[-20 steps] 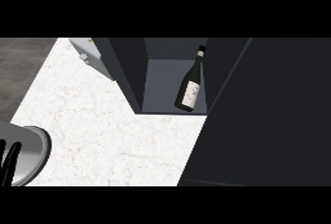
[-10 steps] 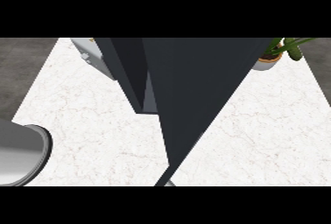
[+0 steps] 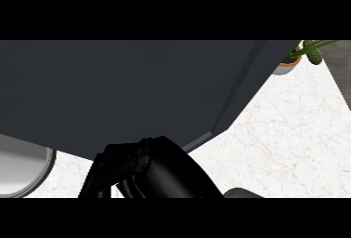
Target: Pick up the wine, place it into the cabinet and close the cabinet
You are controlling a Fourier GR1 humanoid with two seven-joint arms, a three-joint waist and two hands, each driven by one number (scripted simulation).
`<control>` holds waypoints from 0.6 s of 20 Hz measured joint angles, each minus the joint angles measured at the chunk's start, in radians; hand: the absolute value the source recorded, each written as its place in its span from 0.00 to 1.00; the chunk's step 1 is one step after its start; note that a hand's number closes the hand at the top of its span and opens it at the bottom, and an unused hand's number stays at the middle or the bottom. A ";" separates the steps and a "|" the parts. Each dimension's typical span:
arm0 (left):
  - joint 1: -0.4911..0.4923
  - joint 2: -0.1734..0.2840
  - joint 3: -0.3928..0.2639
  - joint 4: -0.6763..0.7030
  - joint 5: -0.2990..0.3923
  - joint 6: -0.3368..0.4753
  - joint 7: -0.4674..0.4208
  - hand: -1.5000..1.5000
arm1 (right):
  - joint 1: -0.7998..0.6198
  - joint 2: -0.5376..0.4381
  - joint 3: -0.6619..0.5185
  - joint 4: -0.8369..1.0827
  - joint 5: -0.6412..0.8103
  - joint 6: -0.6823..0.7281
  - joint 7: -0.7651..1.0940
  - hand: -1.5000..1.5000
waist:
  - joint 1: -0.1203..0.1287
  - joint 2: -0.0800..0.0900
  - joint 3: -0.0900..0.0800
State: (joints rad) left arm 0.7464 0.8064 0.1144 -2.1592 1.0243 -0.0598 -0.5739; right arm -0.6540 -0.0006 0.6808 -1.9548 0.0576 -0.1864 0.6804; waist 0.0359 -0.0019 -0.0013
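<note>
The dark cabinet door (image 3: 137,93) fills most of the head view and hides the cabinet's inside. The wine bottle is not visible. My right hand (image 3: 147,162) shows at the lower middle, just under the door's lower edge, coming up from the bottom of the view. Its fingers (image 3: 99,174) run fairly straight down to the left and hold nothing. My left hand does not show.
A potted green plant (image 3: 296,58) stands on the white marble counter (image 3: 288,144) at the far right. A pale round rimmed object (image 3: 24,169) lies at the lower left edge.
The cabinet door has swung across from the right and now covers the opening where the wine bottle stood. My right hand has come into view under the door.
</note>
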 measured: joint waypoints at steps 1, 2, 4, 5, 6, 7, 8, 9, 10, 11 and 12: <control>0.013 -0.007 0.012 -0.006 0.000 -0.011 0.003 0.00 | -0.034 0.000 -0.023 0.037 -0.015 -0.006 -0.007 1.00 | 0.001 0.000 0.000; 0.021 -0.009 0.027 -0.003 0.006 -0.028 0.007 0.00 | -0.070 0.000 -0.048 0.079 -0.030 -0.010 -0.018 1.00 | 0.003 0.001 0.000; 0.021 -0.012 0.050 0.003 0.016 -0.045 0.029 0.00 | -0.115 0.001 -0.085 0.152 -0.045 -0.009 -0.050 1.00 | -0.001 0.002 0.000; 0.024 -0.016 0.054 0.000 0.016 -0.056 0.038 0.00 | -0.137 0.001 -0.097 0.193 -0.050 -0.015 -0.072 1.00 | -0.002 0.002 0.000; 0.015 -0.015 0.057 -0.011 0.017 -0.044 0.055 0.00 | -0.166 0.001 -0.116 0.233 -0.057 -0.011 -0.084 1.00 | -0.004 0.003 0.001; 0.014 -0.021 0.062 -0.009 0.013 -0.050 0.062 0.00 | -0.181 -0.003 -0.142 0.265 -0.066 0.010 -0.103 1.00 | -0.006 0.003 0.001; 0.008 -0.023 0.070 -0.006 0.014 -0.051 0.077 0.00 | -0.195 -0.002 -0.160 0.297 -0.067 0.021 -0.119 1.00 | -0.008 0.003 0.001; -0.001 -0.029 0.070 0.000 0.011 -0.056 0.086 0.00 | -0.206 -0.002 -0.181 0.327 -0.066 0.031 -0.139 1.00 | -0.011 0.003 0.001; -0.011 -0.030 0.068 -0.008 0.010 -0.051 0.101 0.00 | -0.223 -0.001 -0.198 0.360 -0.059 0.037 -0.154 1.00 | -0.013 0.004 0.001; -0.018 -0.037 0.058 -0.018 0.000 -0.038 0.115 0.00 | -0.227 -0.005 -0.215 0.386 -0.057 0.046 -0.179 1.00 | -0.015 0.004 0.001; -0.014 -0.047 0.056 -0.028 -0.007 -0.039 0.124 0.00 | -0.238 -0.008 -0.236 0.405 -0.054 0.054 -0.184 1.00 | -0.015 0.004 0.001</control>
State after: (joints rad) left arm 0.7324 0.7598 0.1700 -2.1869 1.0170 -0.0992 -0.4494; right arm -0.8920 -0.0091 0.4445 -1.5501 0.0033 -0.1324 0.4959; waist 0.0204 0.0017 -0.0004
